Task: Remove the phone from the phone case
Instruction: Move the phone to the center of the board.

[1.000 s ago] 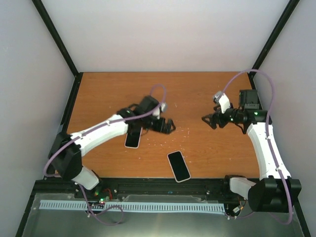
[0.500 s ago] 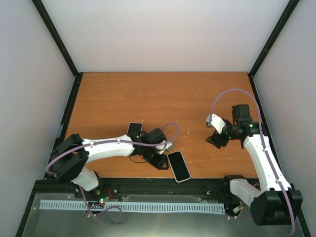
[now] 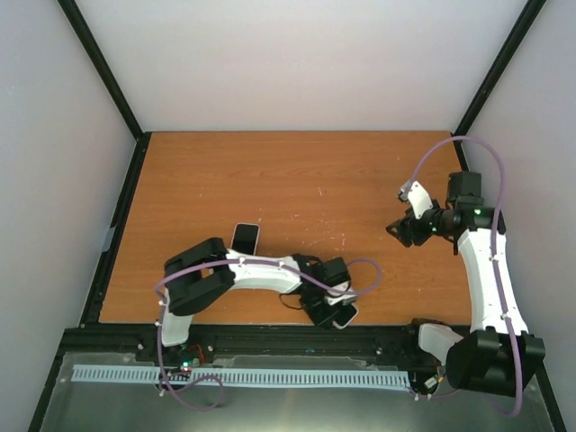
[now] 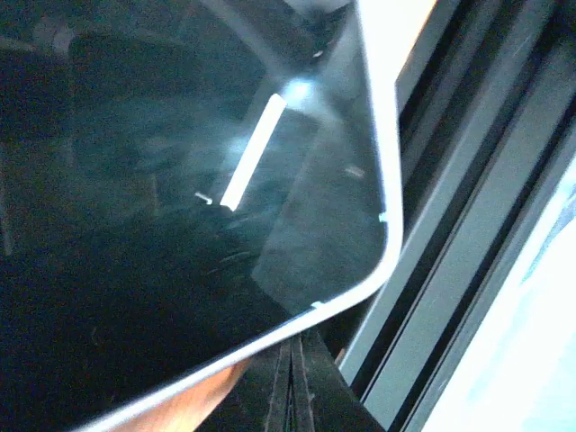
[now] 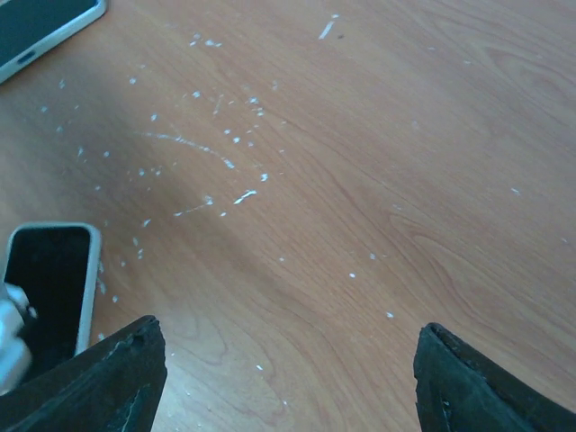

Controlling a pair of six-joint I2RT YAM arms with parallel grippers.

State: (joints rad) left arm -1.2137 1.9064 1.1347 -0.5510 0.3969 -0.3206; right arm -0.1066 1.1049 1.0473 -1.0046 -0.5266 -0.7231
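The orange-brown wooden table (image 5: 378, 135) is showing smooth, satin grain flecked with white scuffs; the black-screened phone with a pale rim (image 4: 180, 225) is gleaming glossy, its glass mirroring a light strip; the right gripper's black fingers (image 5: 99, 378) are looking matt, faintly grainy plastic; the grey metal rail (image 4: 486, 207) is giving a dull sheen.

Left end effector (image 3: 329, 309) hides most of the phone (image 4: 180, 225); jaw setting unreadable. Left wrist view crops its screen. Second phone (image 5: 40, 27) clipped at right wrist frame's corner.
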